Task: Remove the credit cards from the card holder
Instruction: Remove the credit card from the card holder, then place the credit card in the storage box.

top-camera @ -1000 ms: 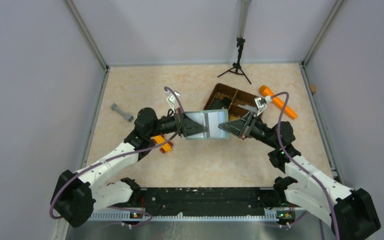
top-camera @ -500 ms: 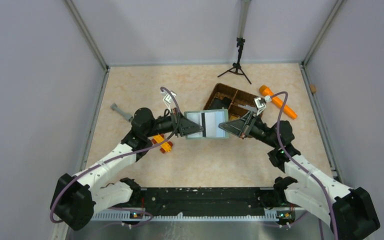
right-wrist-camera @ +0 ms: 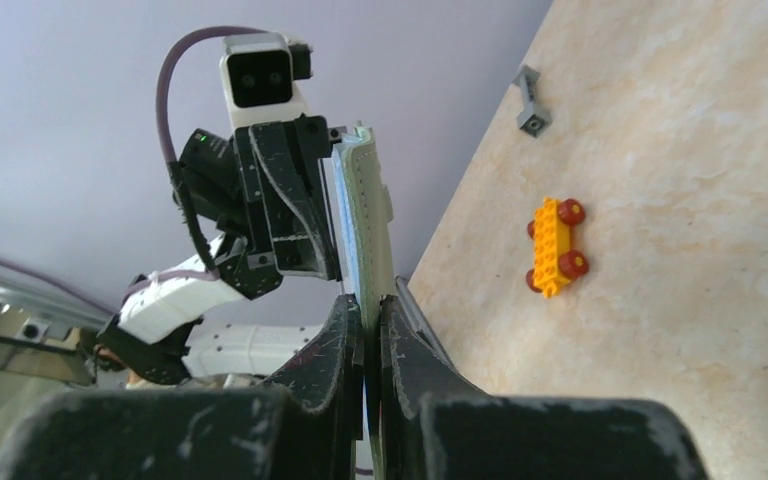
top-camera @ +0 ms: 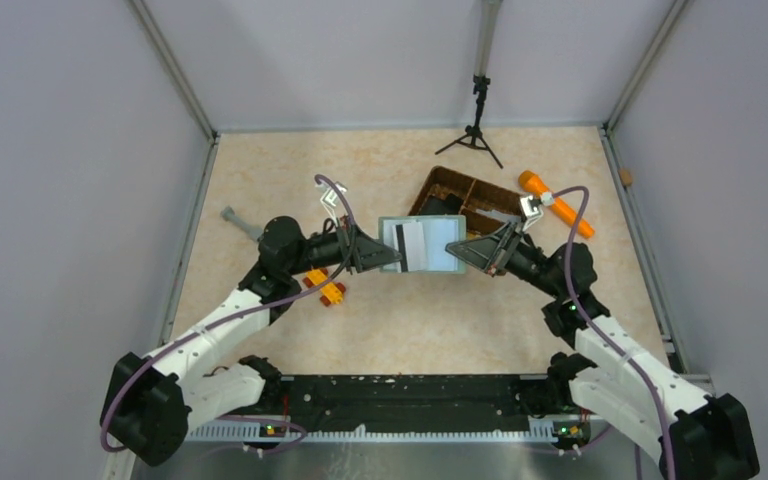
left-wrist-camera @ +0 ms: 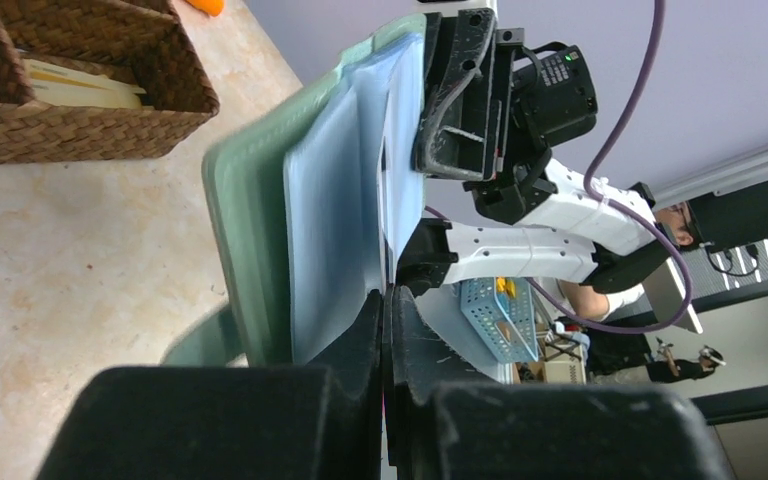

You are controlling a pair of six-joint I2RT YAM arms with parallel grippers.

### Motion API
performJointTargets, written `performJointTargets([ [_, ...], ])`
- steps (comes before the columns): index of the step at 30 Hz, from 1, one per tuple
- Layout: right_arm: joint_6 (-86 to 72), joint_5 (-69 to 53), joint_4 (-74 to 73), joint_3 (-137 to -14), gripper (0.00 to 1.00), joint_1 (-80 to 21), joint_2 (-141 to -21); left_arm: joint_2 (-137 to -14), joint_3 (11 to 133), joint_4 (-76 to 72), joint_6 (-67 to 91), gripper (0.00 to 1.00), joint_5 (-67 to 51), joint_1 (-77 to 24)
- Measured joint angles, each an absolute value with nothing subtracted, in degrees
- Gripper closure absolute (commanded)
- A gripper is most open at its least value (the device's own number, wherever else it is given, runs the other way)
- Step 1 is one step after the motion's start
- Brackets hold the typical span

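The card holder (top-camera: 438,250) is open and held up off the table (top-camera: 440,320), between the two arms just in front of the basket (top-camera: 480,192). From above, its pale blue inside faces the camera. On its left half lies a white card (top-camera: 408,240) with a dark stripe, probably a credit card, though the view is too small to be sure.

The left gripper (top-camera: 392,258) reaches in from the left and the right gripper (top-camera: 454,249) from the right. Both forearms are stretched toward the middle of the table, with the fingers pointing at each other. The left gripper's jaws are pinched tight on the white card, and the right gripper's on the side edge of the card holder.

The left wrist view shows the card holder edge-on. It has a sage green outer cover with a pale blue pocket layer inside, and the left fingers (left-wrist-camera: 360,330) are closed on the white card. The right gripper clamps the far edge, and a corner of the basket lies on the table behind. The right wrist view shows the stitched green outer edge caught between the right fingers (right-wrist-camera: 345,330), with the left gripper's black jaws gripping the card on the other side.

That view also shows a yellow toy car (right-wrist-camera: 555,245) with red wheels and a small grey piece (right-wrist-camera: 530,100) on the table, well apart from each other. The top view shows the orange tool (top-camera: 555,205) beside the basket and the tripod (top-camera: 477,125) at the back.
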State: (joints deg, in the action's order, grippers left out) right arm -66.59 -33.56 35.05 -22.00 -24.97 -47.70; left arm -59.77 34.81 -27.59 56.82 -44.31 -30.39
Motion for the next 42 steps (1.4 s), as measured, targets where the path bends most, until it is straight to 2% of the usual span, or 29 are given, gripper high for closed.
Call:
performJointTargets([
  [10,-56.05,-19.14,12.78,-22.92,1.00,-24.12,-37.41,-58.37,34.30,-21.52,53.58,1.00,-44.12,-27.62],
  [20,-41.30,3.29,-9.39,-34.04,1.00,-24.08,-31.14,-60.49,36.10,-11.33,47.03,1.00,-39.20,-27.99],
  [28,-35.79,18.44,-12.40,-41.87,1.00,-24.08,-26.59,-72.95,41.50,-13.74,49.82,1.00,-28.99,-35.29],
  [42,-38.41,29.43,-11.55,-42.87,1.00,-24.08,-22.22,-102.10,54.35,-34.48,71.64,1.00,-3.20,-44.69],
])
